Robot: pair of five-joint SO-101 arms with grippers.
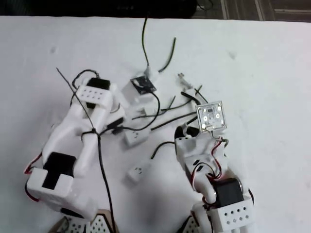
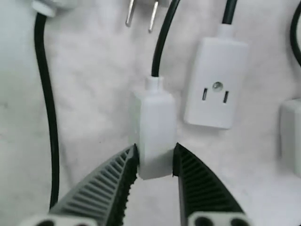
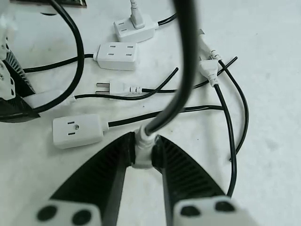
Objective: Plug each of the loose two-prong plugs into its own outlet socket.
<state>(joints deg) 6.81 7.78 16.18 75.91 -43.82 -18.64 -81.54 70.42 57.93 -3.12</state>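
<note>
Ribbed grey left gripper [image 2: 155,159] pinches a smooth white boxy socket [image 2: 154,117] just beside the flat grounded outlet [image 2: 214,89]; the ribbed black right gripper [image 3: 142,153] clamps a rounded white plug [image 3: 142,140] near it.

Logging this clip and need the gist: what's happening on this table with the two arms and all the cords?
Both arms are down over the white table. The left claw is shut on a white block with a black cord, beside an empty socket lying face up. The right claw is shut on a white cord end, its lead rising away. A loose plug lies unplugged with prongs bare, so the job is unfinished.
</note>
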